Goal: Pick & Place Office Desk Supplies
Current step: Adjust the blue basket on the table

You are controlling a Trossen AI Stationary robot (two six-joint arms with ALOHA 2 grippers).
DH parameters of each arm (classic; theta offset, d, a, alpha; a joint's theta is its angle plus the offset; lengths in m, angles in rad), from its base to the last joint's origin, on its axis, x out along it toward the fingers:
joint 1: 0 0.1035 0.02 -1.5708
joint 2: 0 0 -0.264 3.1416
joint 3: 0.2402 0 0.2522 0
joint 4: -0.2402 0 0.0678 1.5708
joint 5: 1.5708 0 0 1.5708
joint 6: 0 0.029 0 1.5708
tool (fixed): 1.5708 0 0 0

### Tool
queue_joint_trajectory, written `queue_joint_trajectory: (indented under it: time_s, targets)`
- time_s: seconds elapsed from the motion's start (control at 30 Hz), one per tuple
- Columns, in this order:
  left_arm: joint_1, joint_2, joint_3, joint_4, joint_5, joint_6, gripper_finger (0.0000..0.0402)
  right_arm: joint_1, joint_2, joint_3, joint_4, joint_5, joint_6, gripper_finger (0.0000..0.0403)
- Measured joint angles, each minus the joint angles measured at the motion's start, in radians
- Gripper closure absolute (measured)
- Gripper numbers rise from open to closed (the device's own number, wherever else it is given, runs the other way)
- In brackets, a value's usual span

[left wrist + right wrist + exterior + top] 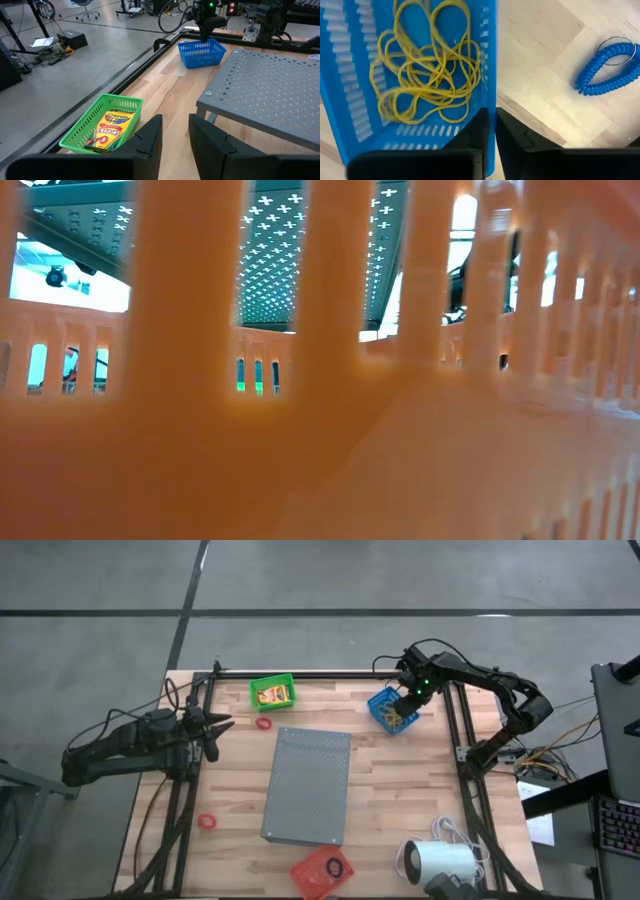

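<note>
The right gripper (490, 131), jaws nearly closed over the rim of the blue slotted plastic basket (385, 710) at upper right, holds the basket; yellow rubber bands (425, 65) lie inside. Next likely move: lifting the basket. The left gripper (175, 132) waits part-open at left

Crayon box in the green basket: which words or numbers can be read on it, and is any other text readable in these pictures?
"Crayola": on the crayon box in the green basket.
"CRAYONS": on the same box, below the brand.
"8": on the same box, under that word.
Other small print on the box: too small to read.
Elsewhere: no readable text.
</note>
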Motion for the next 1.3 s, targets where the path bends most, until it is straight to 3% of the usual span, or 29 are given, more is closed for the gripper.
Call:
queue_joint_trajectory:
  time_s: [0.33, 0.53, 1.3]
  targets:
    - [0.0, 0.0, 0.0, 0.0, 0.0, 0.0, 0.0303, 0.0, 0.0, 0.0, 0.0, -0.005, 0.038, 0.0389]
    - [0.0, 0.0, 0.0, 0.0, 0.0, 0.0, 0.0303, 0.006, 0.0, 0.0, 0.023, -0.107, 0.125, 0.0389]
    - [0.0, 0.0, 0.0, 0.0, 0.0, 0.0, 0.0303, 0.062, -0.016, 0.0, 0.077, -0.121, 0.326, 0.039]
